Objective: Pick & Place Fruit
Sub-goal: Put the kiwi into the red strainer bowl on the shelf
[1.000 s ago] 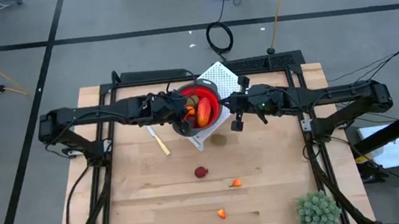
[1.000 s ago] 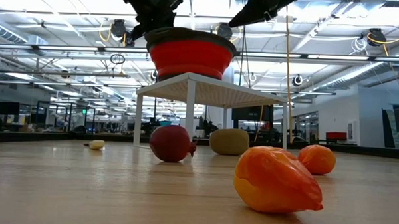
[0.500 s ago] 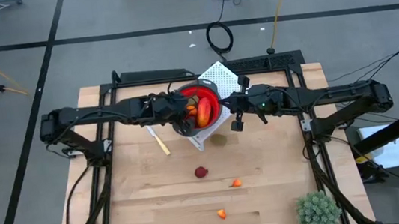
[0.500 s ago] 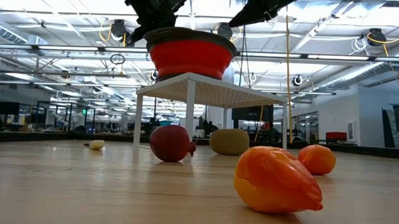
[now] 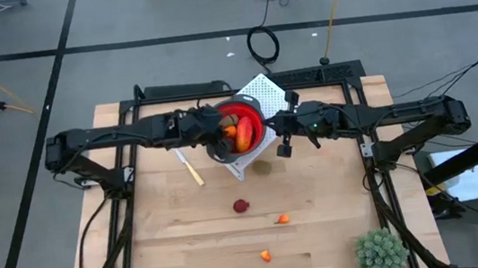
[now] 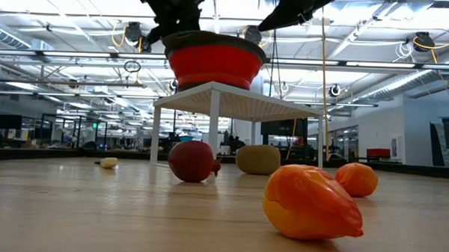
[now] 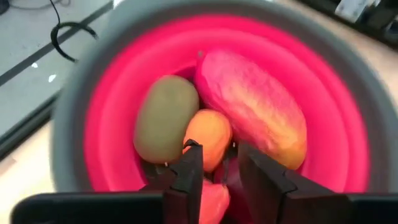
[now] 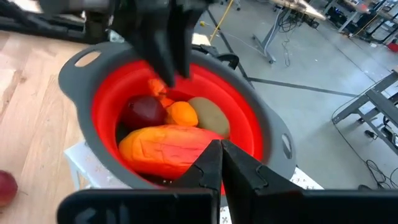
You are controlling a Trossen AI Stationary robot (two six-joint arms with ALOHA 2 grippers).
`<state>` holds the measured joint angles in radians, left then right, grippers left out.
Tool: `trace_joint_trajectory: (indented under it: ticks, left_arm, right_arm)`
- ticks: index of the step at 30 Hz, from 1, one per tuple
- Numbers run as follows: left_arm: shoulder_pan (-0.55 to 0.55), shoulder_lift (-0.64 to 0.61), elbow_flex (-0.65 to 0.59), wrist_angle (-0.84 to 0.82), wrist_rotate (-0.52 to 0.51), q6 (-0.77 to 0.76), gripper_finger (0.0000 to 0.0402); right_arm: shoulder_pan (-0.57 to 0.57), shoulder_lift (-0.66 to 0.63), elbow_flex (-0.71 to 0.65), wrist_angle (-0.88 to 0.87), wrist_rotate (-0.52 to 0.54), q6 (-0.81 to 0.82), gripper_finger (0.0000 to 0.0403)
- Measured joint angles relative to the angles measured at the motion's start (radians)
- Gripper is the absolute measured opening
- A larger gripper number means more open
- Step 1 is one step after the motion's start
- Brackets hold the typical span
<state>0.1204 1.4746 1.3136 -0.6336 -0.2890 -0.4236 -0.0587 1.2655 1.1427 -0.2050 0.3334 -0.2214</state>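
The fruit is split between bowl and table. Inside the red bowl (image 8: 180, 124), seen from the right wrist, lie a long orange-red piece (image 8: 165, 148), a dark red ball (image 8: 146, 112), a small orange piece (image 8: 182, 113) and an olive-brown oval (image 8: 209, 116). In the high view the bowl (image 5: 256, 125) sits just above the frame's centre on a small white stand (image 5: 261, 88). On the table, a second olive oval (image 5: 263, 166) lies just below the stand, a dark red ball (image 5: 241, 206) at lower centre, and two orange bits (image 5: 283, 219) (image 5: 266, 256) further down.

The left gripper (image 7: 214, 171) reaches into the bowl from the left of the high view, its fingers slightly apart over the small orange piece; whether they grip anything cannot be told. The right gripper (image 8: 221, 163) hovers at the bowl's right rim with its fingers pressed together, holding nothing.

The light wooden table (image 5: 170, 241) also carries a cream-handled knife (image 5: 190, 167) left of centre and a spiky green plant ball (image 5: 381, 251) at the lower right corner. Around it is grey floor with dark lines, a coiled cable (image 5: 263, 45) at top centre. The low view looks across the boards into a large hall with ceiling trusses, lights and desks.

Compared with a second ago, the left gripper has shifted slightly over the bowl; the loose fruit and the right arm have not moved.
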Motion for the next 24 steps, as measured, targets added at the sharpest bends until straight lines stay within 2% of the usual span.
trace_joint_trajectory:
  ticks: [2,5,10,17,20,24]
  left_arm:
    - [0.004,-0.026,0.0,0.001,-0.001,0.011,0.0112]
    - [0.004,-0.075,0.0,0.005,-0.01,0.026,0.0117]
    - [-0.01,-0.17,0.0,-0.005,-0.108,0.042,0.0117]
    - [-0.019,-0.264,0.001,-0.015,-0.147,0.138,0.0114]
    - [-0.018,-0.285,0.001,-0.015,-0.127,0.166,0.0089]
    - [-0.018,-0.299,0.001,-0.022,-0.06,0.208,0.0028]
  right_arm:
    - [0.003,0.0,0.0,-0.017,-0.012,0.0,0.0001]
    - [0.005,0.0,0.0,-0.051,-0.084,0.0,0.0001]
    - [0.007,0.0,0.0,-0.148,-0.237,0.012,0.0001]
    - [0.009,0.0,0.0,-0.244,-0.337,0.102,0.0]
    - [0.009,0.0,0.0,-0.28,-0.4,0.158,0.0]
    - [0.009,0.0,0.0,-0.321,-0.47,0.212,0.0]
